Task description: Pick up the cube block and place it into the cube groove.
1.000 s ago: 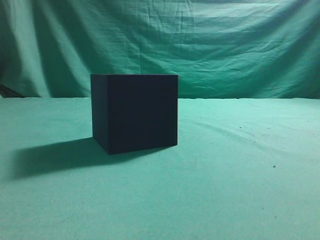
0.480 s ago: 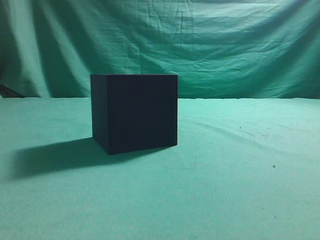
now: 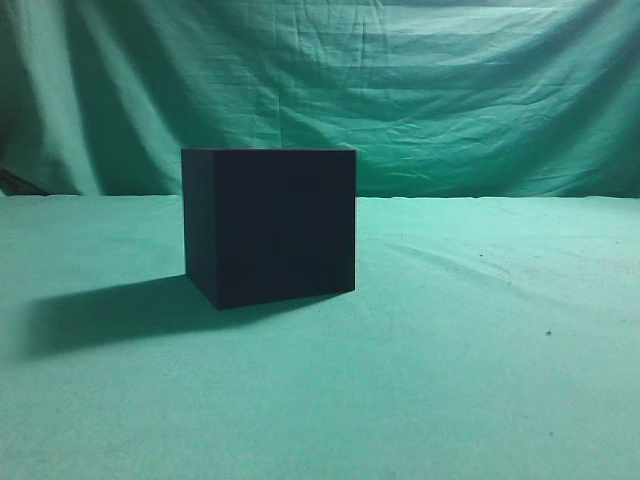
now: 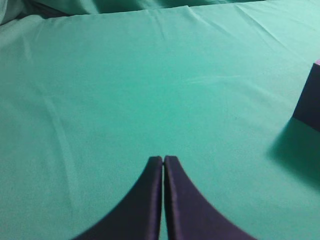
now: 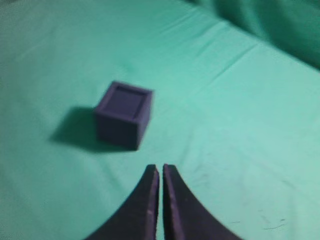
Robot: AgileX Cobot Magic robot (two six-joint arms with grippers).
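Observation:
The cube groove [image 3: 270,225], a near-black matte box, stands on the green cloth left of centre. In the right wrist view it [image 5: 117,131] lies ahead and left of my right gripper [image 5: 160,166], well apart. Inside its lighter purple rim shows a darker square [image 5: 129,101], seemingly the groove's opening. No separate smaller cube shows on the cloth. In the left wrist view the box [image 4: 309,100] is cut by the right edge, far from my left gripper [image 4: 163,158]. Both grippers are shut and empty. Neither shows in the exterior view.
A green cloth [image 3: 480,350] covers the table and hangs as a creased backdrop [image 3: 450,90] behind it. The box casts a shadow [image 3: 110,315] to its left.

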